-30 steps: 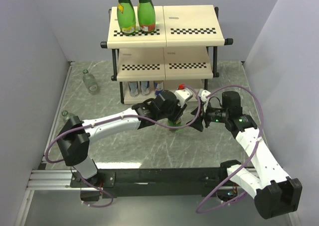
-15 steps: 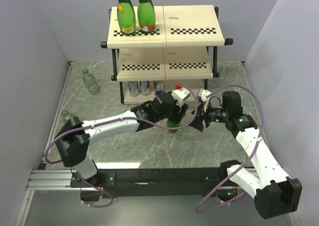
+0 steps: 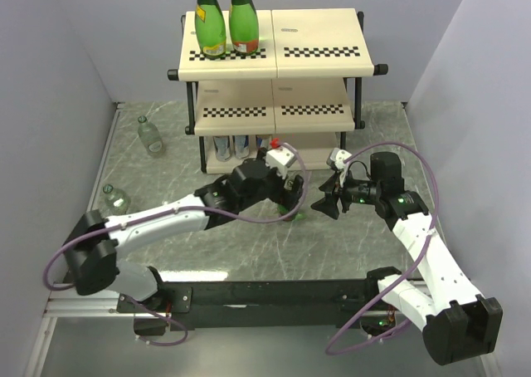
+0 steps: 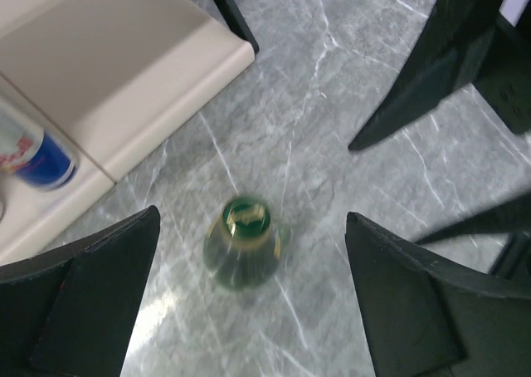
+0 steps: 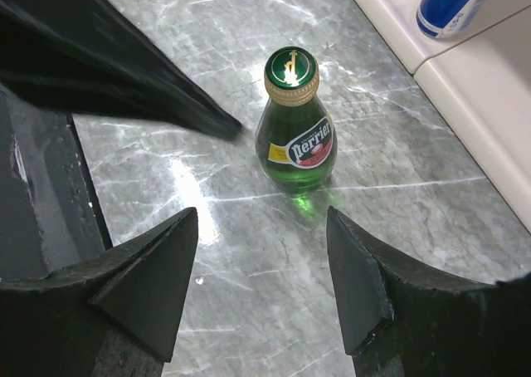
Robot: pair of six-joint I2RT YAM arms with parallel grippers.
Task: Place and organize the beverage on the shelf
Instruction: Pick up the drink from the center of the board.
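Observation:
A small green Perrier bottle stands upright on the marble table, just in front of the shelf. My left gripper hovers over it, open wide, with the bottle below and between the fingers and not touched. My right gripper is open and empty a short way to the bottle's right, pointing at it. In the top view the bottle is mostly hidden under the left gripper, with the right gripper beside it. Two tall green bottles stand on the top tier's left half.
Several cans stand on the shelf's bottom tier; one blue can is near the left gripper. Two clear bottles are on the table at the left, both standing, one by the wall. Grey walls enclose both sides.
My left gripper has opened, let go of the small green bottle, and risen a little. The bottle now stands free on the table. The right arm has not moved.

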